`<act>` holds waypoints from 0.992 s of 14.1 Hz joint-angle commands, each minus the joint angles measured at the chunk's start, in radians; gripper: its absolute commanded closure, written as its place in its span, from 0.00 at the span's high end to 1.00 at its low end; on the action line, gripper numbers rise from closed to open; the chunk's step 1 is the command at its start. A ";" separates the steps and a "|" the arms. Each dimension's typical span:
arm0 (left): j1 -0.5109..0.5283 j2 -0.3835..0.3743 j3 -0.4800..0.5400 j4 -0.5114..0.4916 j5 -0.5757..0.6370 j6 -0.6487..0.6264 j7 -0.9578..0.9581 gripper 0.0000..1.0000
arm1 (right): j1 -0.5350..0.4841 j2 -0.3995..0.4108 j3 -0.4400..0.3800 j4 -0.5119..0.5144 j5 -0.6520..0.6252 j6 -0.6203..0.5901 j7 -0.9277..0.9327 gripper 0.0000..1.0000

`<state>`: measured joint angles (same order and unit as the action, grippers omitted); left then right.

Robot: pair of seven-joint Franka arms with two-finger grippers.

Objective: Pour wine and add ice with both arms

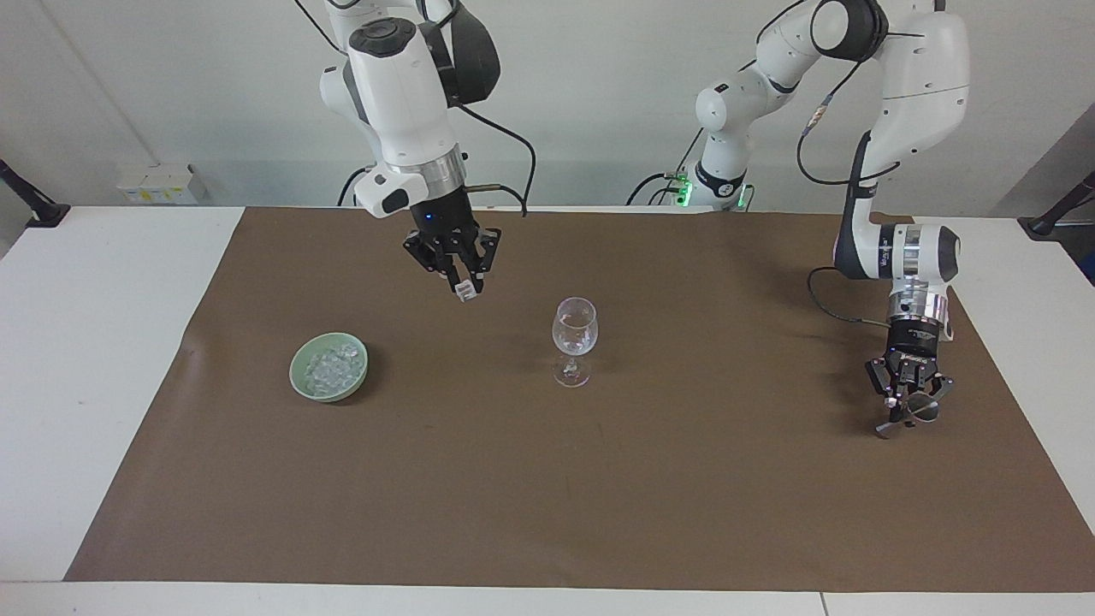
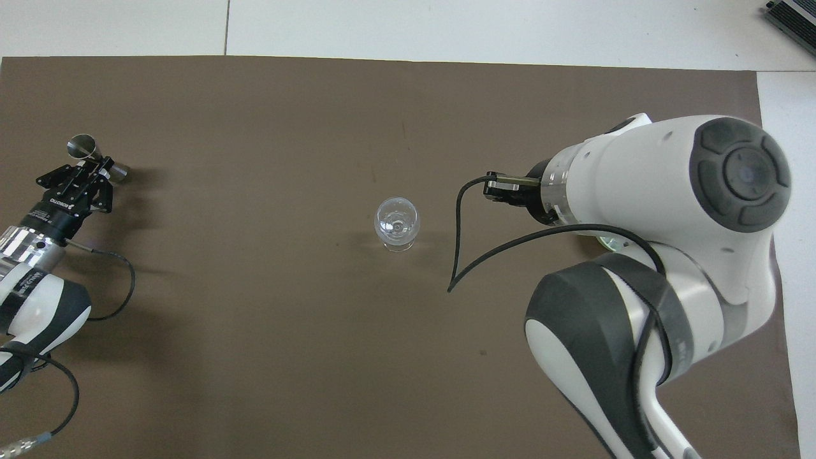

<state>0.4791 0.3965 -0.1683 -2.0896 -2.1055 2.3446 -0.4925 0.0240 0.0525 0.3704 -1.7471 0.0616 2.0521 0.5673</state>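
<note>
Two grippers grip: right gripper [image 1: 463, 289] clamps an ice cube [image 1: 465, 293] over the mat [image 1: 684, 479], at the glass's [image 1: 574, 337] ten o'clock in the facing view; left gripper [image 1: 905, 409] clamps a jigger [image 1: 908, 417]

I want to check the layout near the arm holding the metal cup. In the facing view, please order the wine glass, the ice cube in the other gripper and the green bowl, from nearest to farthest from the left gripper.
From the left gripper:
1. wine glass, mid-mat.
2. ice cube, pinched in the raised right gripper.
3. green bowl, at the right arm's end.
</note>
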 commanded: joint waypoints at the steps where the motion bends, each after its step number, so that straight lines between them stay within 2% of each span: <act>1: 0.012 0.013 -0.007 0.013 0.015 -0.016 -0.008 0.01 | -0.006 0.032 0.057 0.008 0.017 0.081 0.109 0.00; 4: 0.010 0.018 -0.005 0.014 0.015 -0.011 -0.008 0.01 | 0.014 0.066 0.104 0.008 0.004 0.172 0.204 0.00; 7: 0.009 0.018 -0.005 0.014 0.015 -0.008 -0.008 0.01 | 0.025 0.087 0.134 0.001 -0.011 0.197 0.220 0.00; 11: 0.007 0.018 -0.005 0.014 0.015 -0.007 -0.008 0.01 | 0.048 0.107 0.140 -0.014 -0.032 0.217 0.220 0.00; 14: 0.004 0.019 -0.005 0.014 0.015 -0.005 -0.006 0.05 | 0.054 0.122 0.143 -0.034 -0.037 0.250 0.223 0.00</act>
<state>0.4790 0.4036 -0.1697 -2.0896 -2.1055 2.3447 -0.4923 0.0801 0.1615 0.5019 -1.7624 0.0518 2.2604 0.7658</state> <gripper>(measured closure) 0.789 0.670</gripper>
